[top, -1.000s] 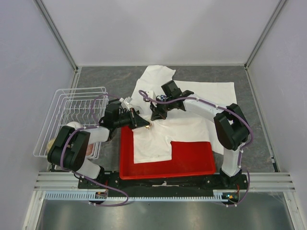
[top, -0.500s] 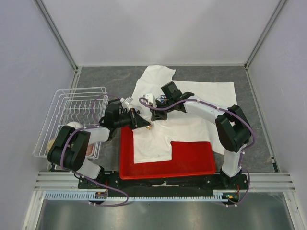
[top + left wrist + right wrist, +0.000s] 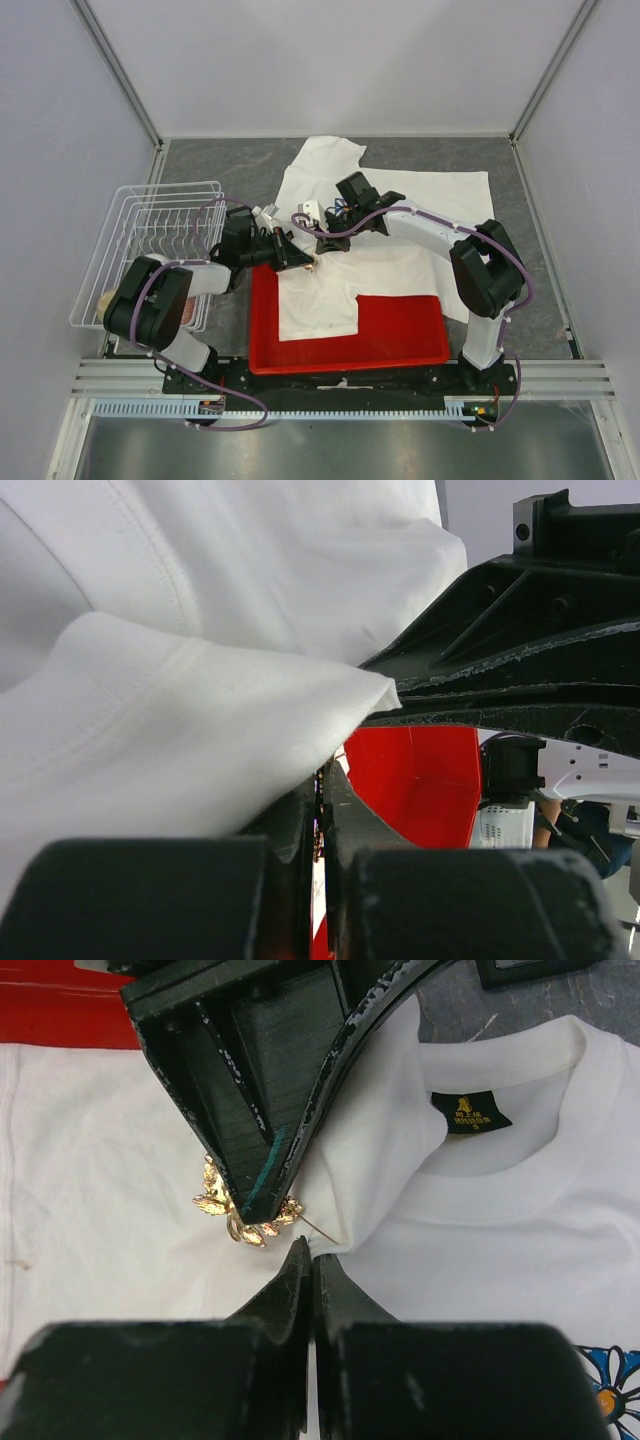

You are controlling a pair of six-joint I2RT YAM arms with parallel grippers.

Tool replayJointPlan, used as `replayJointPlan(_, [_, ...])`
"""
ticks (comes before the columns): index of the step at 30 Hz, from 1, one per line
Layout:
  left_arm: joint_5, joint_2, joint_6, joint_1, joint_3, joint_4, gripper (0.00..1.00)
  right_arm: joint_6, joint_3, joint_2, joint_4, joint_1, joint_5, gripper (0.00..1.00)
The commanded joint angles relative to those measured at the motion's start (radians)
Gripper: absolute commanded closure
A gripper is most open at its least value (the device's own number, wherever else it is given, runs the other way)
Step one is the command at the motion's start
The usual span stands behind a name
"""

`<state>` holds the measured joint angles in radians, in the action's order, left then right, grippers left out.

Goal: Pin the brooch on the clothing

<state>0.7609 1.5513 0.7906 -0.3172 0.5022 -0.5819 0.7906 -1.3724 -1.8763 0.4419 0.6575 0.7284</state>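
The clothing (image 3: 400, 265) is a white T-shirt lying partly over a red tray. My right gripper (image 3: 310, 1250) is shut on a small raised fold of the shirt (image 3: 500, 1240) just below the collar. My left gripper (image 3: 243, 1208) is shut on the gold leafy brooch (image 3: 250, 1232), whose thin pin points at the pinched fold and touches it. In the top view the left gripper (image 3: 304, 262) holds the brooch (image 3: 313, 264) right beside the right gripper (image 3: 325, 247). In the left wrist view the fold (image 3: 200, 710) drapes over my left gripper (image 3: 325, 775), with the right gripper (image 3: 400, 685) behind it.
The red tray (image 3: 400, 340) sits at the near middle under the shirt's lower part. A white wire rack (image 3: 150, 240) stands at the left. The shirt's blue daisy print (image 3: 615, 1385) is at the right edge of the right wrist view, and a black label (image 3: 470, 1112) sits in the collar.
The right gripper has turned a little, nearly in place, and the left arm has shifted a little. Both grippers stay shut on what they hold.
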Motion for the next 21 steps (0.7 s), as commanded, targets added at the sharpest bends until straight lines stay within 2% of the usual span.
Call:
replayJointPlan(1, [-0.032,0.007,-0.033,-0.011,0.064,-0.142,0.98,0.022,0.003,0.016,0.103,0.047,0.1,1.0])
replayJointPlan(8, [0.005,-0.019,-0.021,-0.017,0.061,-0.182,0.98,-0.011,-0.019,-0.003,0.087,0.047,0.046,1.0])
replayJointPlan(15, [0.015,-0.045,-0.014,-0.022,0.042,-0.187,0.98,-0.128,-0.028,-0.007,0.02,0.039,-0.003,1.0])
replayJointPlan(18, [0.006,-0.048,-0.014,-0.028,0.036,-0.18,0.98,-0.178,-0.031,-0.004,-0.005,0.031,0.012,1.0])
replayJointPlan(21, [-0.008,-0.042,-0.019,-0.029,0.042,-0.159,0.98,-0.162,-0.017,0.015,-0.005,0.031,0.051,1.0])
